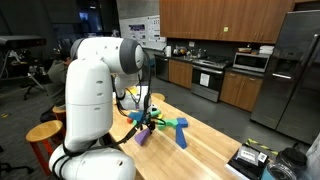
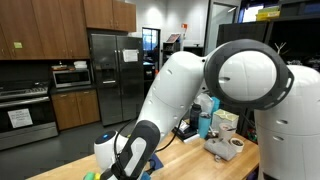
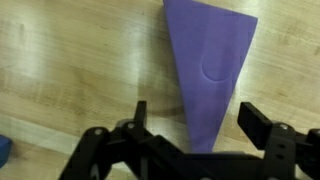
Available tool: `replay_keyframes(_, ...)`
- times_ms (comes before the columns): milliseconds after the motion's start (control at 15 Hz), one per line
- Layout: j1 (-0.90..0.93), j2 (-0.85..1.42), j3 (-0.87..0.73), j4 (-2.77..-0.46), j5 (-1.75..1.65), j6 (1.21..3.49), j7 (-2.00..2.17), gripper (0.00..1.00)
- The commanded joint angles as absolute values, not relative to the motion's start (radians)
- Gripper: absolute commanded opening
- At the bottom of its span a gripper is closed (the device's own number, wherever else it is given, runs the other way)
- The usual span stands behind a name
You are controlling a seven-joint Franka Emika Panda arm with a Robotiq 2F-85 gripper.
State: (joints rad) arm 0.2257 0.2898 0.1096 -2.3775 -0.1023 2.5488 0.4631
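Claw (image 3: 192, 112) above purple wedge (image 3: 208, 60), jaws apart.
The wedge lies flat on the wooden table (image 3: 70, 60), its narrow end between the 2 fingers; neither finger visibly touches it. A blue block (image 3: 4, 148) sits well apart at the frame edge.
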Motion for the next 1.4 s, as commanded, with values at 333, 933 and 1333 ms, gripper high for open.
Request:
replay_keyframes(333, 0.244, 0.307, 0.09, -2.355, -0.107, 2.53, 0.458, 0.22)
replay_keyframes(933, 0.251, 0.251, 0.073, -2.382, -0.149, 2.568, 0.478, 0.13)
replay_keyframes(1333, 0.264, 0.156, 0.018, -2.455, -0.281, 2.662, 0.556, 0.13)
